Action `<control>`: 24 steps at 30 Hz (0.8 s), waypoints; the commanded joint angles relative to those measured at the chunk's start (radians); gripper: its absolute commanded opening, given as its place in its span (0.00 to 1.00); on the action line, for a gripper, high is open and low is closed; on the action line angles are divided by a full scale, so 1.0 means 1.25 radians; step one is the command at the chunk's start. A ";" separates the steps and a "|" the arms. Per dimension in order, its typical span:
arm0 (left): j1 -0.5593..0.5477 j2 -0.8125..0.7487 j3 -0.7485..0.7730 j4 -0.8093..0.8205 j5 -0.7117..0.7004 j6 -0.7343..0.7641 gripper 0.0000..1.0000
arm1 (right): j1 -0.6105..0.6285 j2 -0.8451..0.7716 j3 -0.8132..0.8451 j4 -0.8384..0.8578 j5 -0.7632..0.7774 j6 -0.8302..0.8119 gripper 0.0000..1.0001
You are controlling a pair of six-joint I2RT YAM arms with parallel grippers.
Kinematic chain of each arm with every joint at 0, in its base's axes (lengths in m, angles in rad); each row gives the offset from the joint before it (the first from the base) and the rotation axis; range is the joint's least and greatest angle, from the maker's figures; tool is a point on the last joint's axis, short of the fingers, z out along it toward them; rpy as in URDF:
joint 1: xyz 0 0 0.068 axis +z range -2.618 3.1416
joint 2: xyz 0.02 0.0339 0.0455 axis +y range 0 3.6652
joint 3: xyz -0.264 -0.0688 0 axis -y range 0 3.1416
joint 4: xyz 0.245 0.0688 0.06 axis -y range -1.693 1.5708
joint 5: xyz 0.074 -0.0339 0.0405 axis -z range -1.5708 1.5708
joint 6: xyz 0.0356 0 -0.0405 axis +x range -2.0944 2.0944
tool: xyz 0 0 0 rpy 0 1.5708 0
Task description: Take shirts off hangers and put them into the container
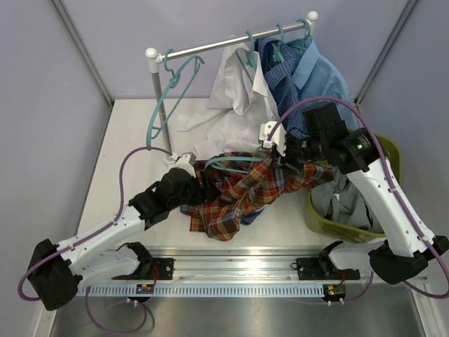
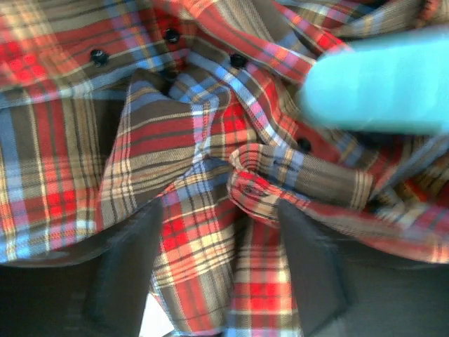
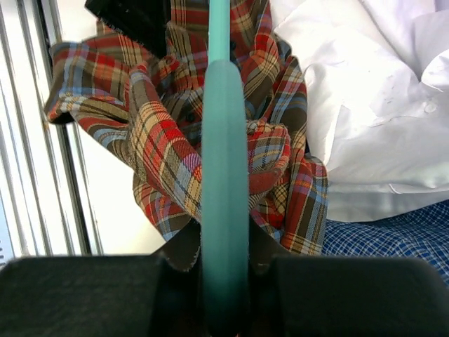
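The left gripper (image 2: 219,210) has its two dark fingers (image 2: 130,267) standing apart, and a fold of the red-orange plaid shirt (image 2: 196,126) lies in the gap between them. It does not look pinched there. The left wrist view shows this gap, and in the top view the gripper is at the cloth and the dark fingers are visible.

The right gripper (image 3: 224,274) is closed tight on the flat bar of a teal hanger (image 3: 224,175). The plaid shirt hangs bunched on both sides of this bar. In the left wrist view the same hanger is only a blurred teal shape at the upper right.

Only the top view gives the whole place. The plaid shirt (image 1: 235,200) is stretched between the two grippers, above the white table (image 1: 133,133) and beside the olive-green basket (image 1: 335,229). It is not in the basket. A grey shirt (image 1: 344,200) already lies inside.

Behind, the white shirt (image 1: 231,91), the dark blue check shirt (image 1: 284,81) and the light blue shirt (image 1: 326,70) hang from the silver rail (image 1: 210,48). An empty hanger (image 1: 172,91) hangs at the rail's left end.
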 commanded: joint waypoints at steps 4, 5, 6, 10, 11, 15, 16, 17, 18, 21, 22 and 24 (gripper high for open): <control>0.013 -0.216 0.001 0.151 0.256 0.225 0.84 | -0.024 -0.043 -0.020 0.037 -0.045 0.018 0.00; 0.013 -0.232 0.018 0.128 0.279 0.291 0.88 | -0.026 -0.042 -0.024 0.029 -0.049 0.004 0.00; 0.013 -0.247 0.046 0.055 0.312 0.327 0.91 | -0.026 -0.035 -0.023 0.019 -0.058 -0.004 0.00; 0.013 -0.286 0.153 -0.107 0.330 0.468 0.95 | -0.026 -0.002 0.009 -0.050 -0.088 -0.064 0.00; 0.013 -0.299 0.174 -0.121 0.330 0.512 0.96 | -0.026 0.007 0.024 -0.089 -0.115 -0.103 0.00; 0.013 -0.290 0.184 -0.134 0.374 0.588 0.96 | -0.026 0.056 0.053 -0.182 -0.184 -0.214 0.00; 0.013 -0.279 0.190 -0.134 0.397 0.613 0.96 | -0.024 0.064 0.059 -0.197 -0.196 -0.235 0.00; 0.013 -0.249 0.209 -0.141 0.426 0.623 0.96 | -0.024 0.084 0.078 -0.229 -0.221 -0.274 0.00; 0.013 -0.233 0.222 -0.145 0.434 0.623 0.95 | -0.022 0.096 0.091 -0.243 -0.231 -0.289 0.00; 0.013 -0.164 0.273 -0.169 0.472 0.683 0.94 | -0.005 0.149 0.154 -0.295 -0.255 -0.332 0.00; 0.013 -0.147 0.284 -0.173 0.477 0.700 0.94 | 0.002 0.163 0.167 -0.305 -0.255 -0.338 0.00; 0.013 -0.115 0.306 -0.177 0.489 0.718 0.93 | 0.037 0.195 0.198 -0.323 -0.244 -0.347 0.00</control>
